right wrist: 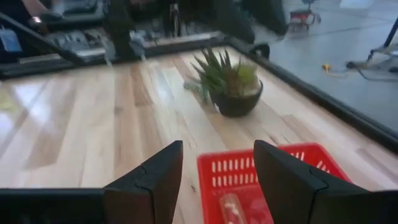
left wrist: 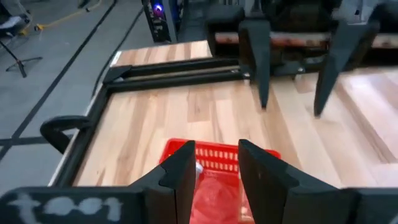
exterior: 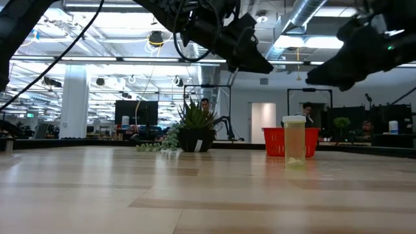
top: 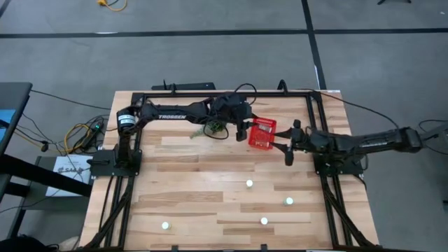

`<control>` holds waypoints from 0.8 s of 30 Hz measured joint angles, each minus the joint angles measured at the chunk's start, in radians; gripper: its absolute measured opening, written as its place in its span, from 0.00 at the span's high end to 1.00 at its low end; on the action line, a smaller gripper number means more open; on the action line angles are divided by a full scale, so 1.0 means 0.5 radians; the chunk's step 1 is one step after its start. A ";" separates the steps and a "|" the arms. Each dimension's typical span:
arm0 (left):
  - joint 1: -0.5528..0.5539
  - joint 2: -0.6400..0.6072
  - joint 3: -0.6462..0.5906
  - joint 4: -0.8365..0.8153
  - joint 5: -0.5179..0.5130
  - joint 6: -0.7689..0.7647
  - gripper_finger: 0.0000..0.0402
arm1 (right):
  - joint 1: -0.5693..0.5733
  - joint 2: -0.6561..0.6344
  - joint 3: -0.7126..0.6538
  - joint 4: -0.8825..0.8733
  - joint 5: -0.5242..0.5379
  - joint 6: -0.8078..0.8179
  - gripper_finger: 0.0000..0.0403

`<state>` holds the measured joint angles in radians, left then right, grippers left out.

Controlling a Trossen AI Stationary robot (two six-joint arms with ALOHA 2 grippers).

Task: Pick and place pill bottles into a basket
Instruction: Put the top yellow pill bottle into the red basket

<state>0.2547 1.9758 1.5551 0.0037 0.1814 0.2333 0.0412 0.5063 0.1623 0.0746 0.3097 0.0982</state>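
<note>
The red basket (top: 262,133) stands on the table at the far middle, and it also shows in the low view (exterior: 276,141). Two pill bottles lie inside it. Several other pill bottles stand on their bases nearer the front: (top: 249,183), (top: 289,201), (top: 264,220). One more stands at the near left (top: 165,225). My left gripper (top: 242,130) hovers open and empty over the basket's left edge (left wrist: 186,149). My right gripper (top: 287,145) is open and empty just right of the basket, pointing at it (right wrist: 217,180).
A potted green plant (top: 213,128) stands just left of the basket, under my left arm. A black frame (top: 210,94) runs along the table's far and side edges. The front half of the table holds only the standing bottles.
</note>
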 joint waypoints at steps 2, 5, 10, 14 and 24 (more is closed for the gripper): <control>-0.017 -0.003 -0.001 -0.025 0.027 0.001 0.73 | 0.086 -0.102 -0.002 -0.089 0.058 0.000 0.53; -0.043 -0.008 -0.001 -0.032 0.046 0.002 0.73 | 0.222 -0.240 -0.002 -0.204 0.180 0.015 0.53; -0.073 -0.008 -0.001 -0.034 0.047 0.000 0.73 | 0.455 -0.440 -0.002 -0.321 0.374 0.024 0.53; -0.085 -0.008 -0.001 -0.046 0.047 -0.013 0.73 | 0.639 -0.592 -0.004 -0.355 0.488 -0.037 0.54; -0.125 -0.032 -0.001 -0.072 0.046 -0.042 0.73 | 0.909 -1.014 -0.305 -0.005 0.396 -0.253 0.55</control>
<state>0.1924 1.9596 1.5547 -0.0324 0.2043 0.2120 0.4955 -0.0010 0.0097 0.0722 0.5080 -0.0282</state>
